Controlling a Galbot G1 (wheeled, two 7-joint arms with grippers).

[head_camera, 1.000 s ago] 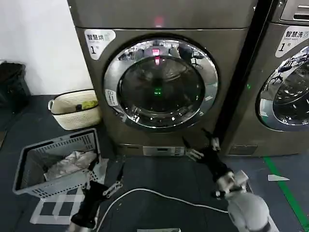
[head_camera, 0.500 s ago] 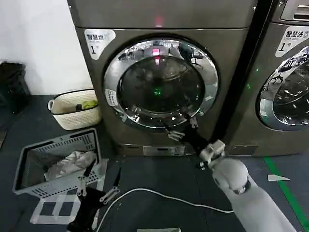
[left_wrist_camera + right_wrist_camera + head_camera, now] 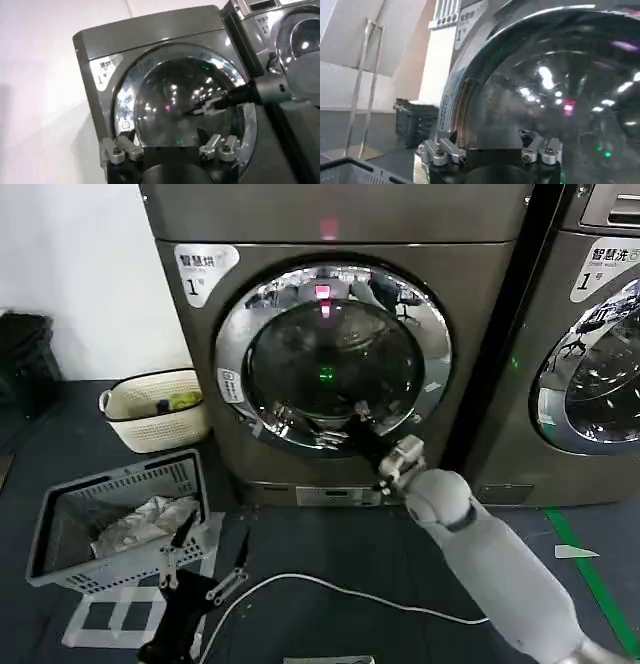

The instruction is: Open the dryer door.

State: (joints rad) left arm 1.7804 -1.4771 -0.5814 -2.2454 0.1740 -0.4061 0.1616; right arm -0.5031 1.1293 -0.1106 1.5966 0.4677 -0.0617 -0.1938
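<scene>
The dryer door (image 3: 333, 359), a round glass porthole ringed in chrome, faces the robot and is shut. The right gripper (image 3: 335, 430) is in the air in front of the door's lower rim, its fingers spread, with the glass directly ahead and above it. The right arm stretches forward and to the left from the near right, nearly straight. The door's latch side cannot be made out. The left gripper (image 3: 205, 559) hangs low at the near left beside the grey basket (image 3: 60, 519), fingers spread, idle.
</scene>
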